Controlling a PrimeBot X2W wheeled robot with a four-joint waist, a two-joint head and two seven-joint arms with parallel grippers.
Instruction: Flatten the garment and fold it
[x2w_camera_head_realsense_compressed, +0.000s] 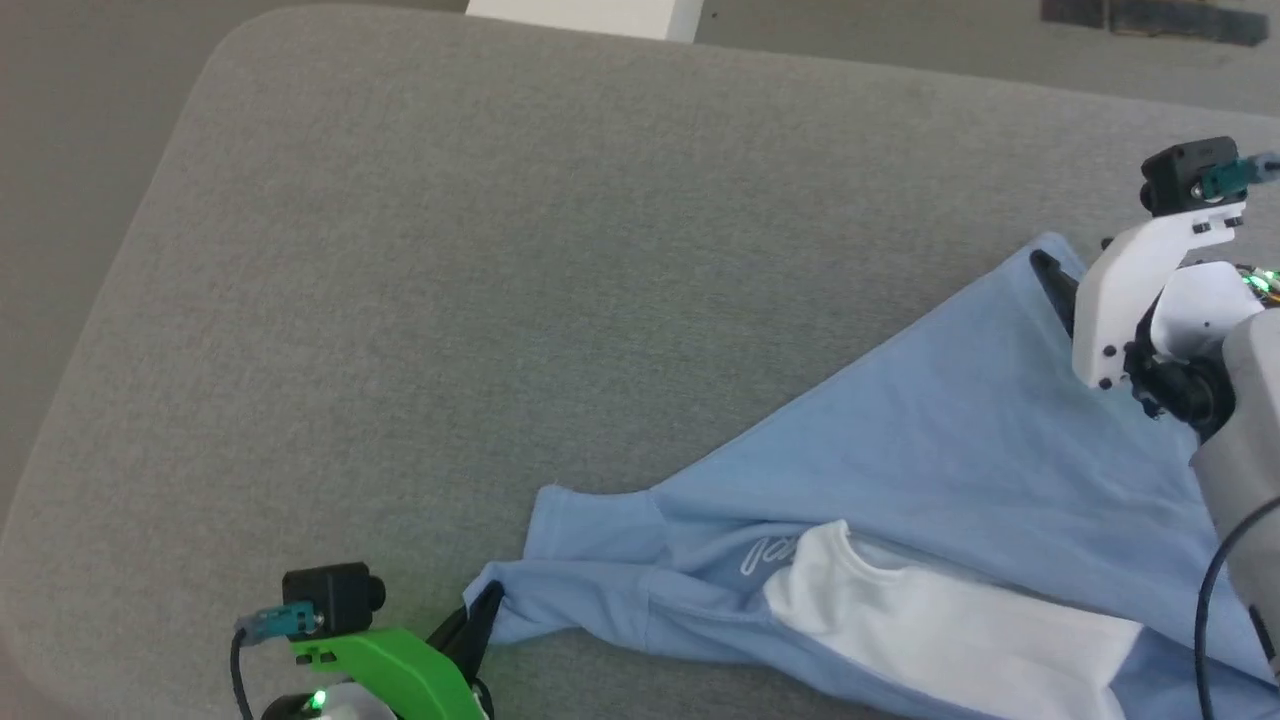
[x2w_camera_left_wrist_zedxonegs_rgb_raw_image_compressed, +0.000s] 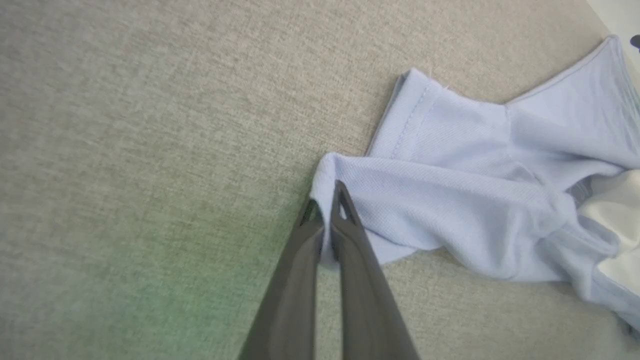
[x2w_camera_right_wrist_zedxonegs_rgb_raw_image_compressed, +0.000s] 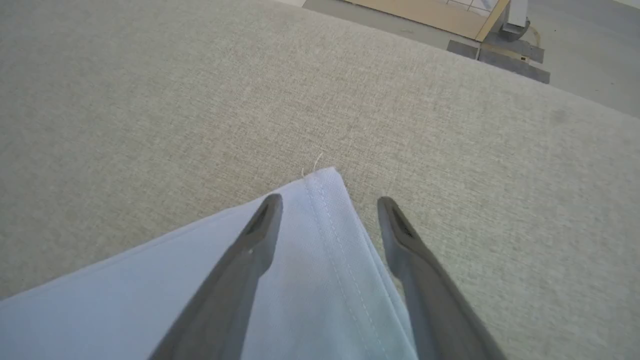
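On garment (x2w_camera_head_realsense_compressed: 950, 430) | left fingers (x2w_camera_left_wrist_zedxonegs_rgb_raw_image_compressed: 352, 245) pinch fold | right fingers (x2w_camera_right_wrist_zedxonegs_rgb_raw_image_compressed: 235, 272) apart (astride corner)

Grey woven pad (x2w_camera_head_realsense_compressed: 450, 250), rounded far-left corner. 1 shirt (x2w_camera_head_realsense_compressed: 950, 430) lies on it at near right: corner stretched far right, sleeve bunched left.

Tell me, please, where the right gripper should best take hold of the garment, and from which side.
Take the garment by its stitched hem corner, lying flat under the open right gripper. Probably close in across the hem edge: one finger stands over the cloth, the other just off it over the grey cushion, so they straddle that edge.
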